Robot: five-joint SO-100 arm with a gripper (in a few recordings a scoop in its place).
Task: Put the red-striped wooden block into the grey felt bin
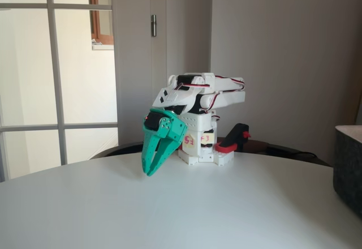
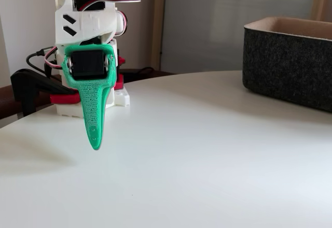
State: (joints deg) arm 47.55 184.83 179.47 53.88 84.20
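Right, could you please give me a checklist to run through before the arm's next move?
1. Jaws shut and holding nothing, pointing down at the table: ok.
2. Grey felt bin upright on the table, top open: ok.
3. Arm folded at its base, apart from the bin: ok.
4. Red-striped wooden block's position: cannot tell.
5. Bin's contents: cannot tell.

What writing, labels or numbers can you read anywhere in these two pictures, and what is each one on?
Red handwritten marks on a pale sticker on the white arm base, in a fixed view: two short groups, too blurred to read with confidence.
No print, brand or label can be made out on the green gripper, the grey felt bin or the white table.
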